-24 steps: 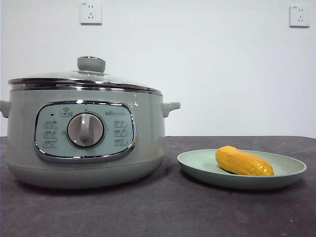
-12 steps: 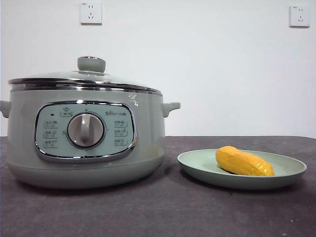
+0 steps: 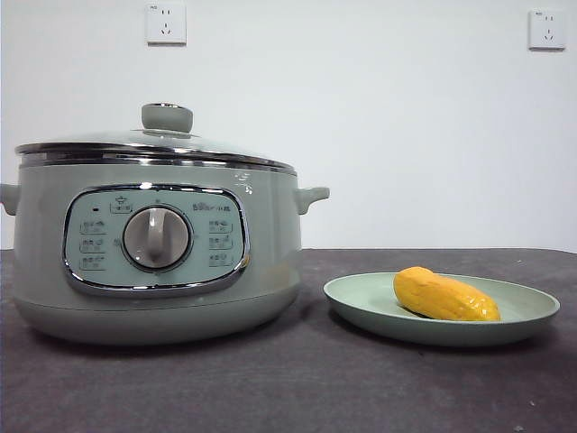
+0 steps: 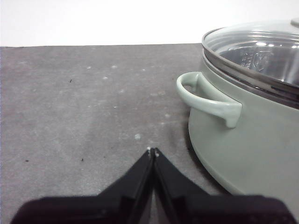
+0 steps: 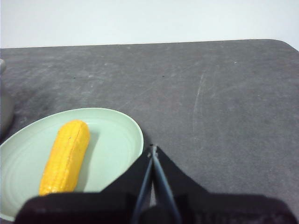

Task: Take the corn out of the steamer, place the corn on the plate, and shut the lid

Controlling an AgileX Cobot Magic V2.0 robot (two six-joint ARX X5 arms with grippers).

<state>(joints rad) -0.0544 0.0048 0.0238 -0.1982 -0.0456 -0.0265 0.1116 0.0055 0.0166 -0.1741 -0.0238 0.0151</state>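
Note:
The sage-green steamer [image 3: 153, 253] stands at the left of the front view, its glass lid [image 3: 153, 144] seated flat on the rim, knob on top. The yellow-orange corn [image 3: 444, 296] lies on the pale green plate [image 3: 361, 298] to the right. In the left wrist view my left gripper [image 4: 153, 150] is shut and holds nothing, hovering over the table beside the steamer [image 4: 247, 140] and its side handle [image 4: 208, 98]; the lid [image 4: 257, 51] is on. In the right wrist view my right gripper [image 5: 153, 147] is shut and bare, just beside the plate [image 5: 117, 135] with the corn [image 5: 65, 156].
A dark grey table [image 3: 297, 388] carries everything. A white wall with two sockets [image 3: 166, 23] stands behind. Neither arm shows in the front view.

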